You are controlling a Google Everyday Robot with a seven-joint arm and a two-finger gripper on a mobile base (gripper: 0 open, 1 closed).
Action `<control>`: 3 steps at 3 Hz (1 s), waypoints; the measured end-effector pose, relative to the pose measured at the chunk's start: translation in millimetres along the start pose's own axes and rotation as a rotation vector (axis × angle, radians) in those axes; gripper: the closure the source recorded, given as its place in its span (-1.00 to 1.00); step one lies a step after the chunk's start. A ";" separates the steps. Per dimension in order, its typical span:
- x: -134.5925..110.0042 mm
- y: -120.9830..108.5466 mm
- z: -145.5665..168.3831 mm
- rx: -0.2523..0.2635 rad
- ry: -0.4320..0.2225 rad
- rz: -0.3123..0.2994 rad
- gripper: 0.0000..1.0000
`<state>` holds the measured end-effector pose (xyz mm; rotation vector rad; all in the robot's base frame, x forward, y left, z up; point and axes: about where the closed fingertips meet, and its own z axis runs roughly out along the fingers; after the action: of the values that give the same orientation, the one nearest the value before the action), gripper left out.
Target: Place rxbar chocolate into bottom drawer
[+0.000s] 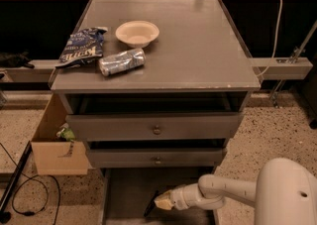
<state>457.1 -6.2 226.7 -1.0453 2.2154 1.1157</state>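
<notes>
The bottom drawer [126, 189] is pulled open at the foot of the grey cabinet, showing its flat grey floor. My gripper [159, 202] reaches in from the right, low over the drawer floor near its front. It is opening around the rxbar chocolate [150, 204], a small dark flat bar that slants down from the fingertips just above the drawer floor. I cannot tell whether the bar touches the floor.
On the cabinet top lie a blue-and-white chip bag [80, 47], a crushed silver can [121, 62] and a cream bowl [137, 32]. Two knobbed drawers [156, 130] stand slightly open above. A cardboard box [54, 144] sits on the floor at the left, with cables beside it.
</notes>
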 end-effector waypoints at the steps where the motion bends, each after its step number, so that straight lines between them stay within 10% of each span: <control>1: 0.0 0.0 0.0 0.000 0.000 0.000 0.06; 3: 0.0 0.1 0.1 0.000 0.000 0.000 -1.00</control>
<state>457.1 -6.0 226.6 -1.0454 2.2153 1.1160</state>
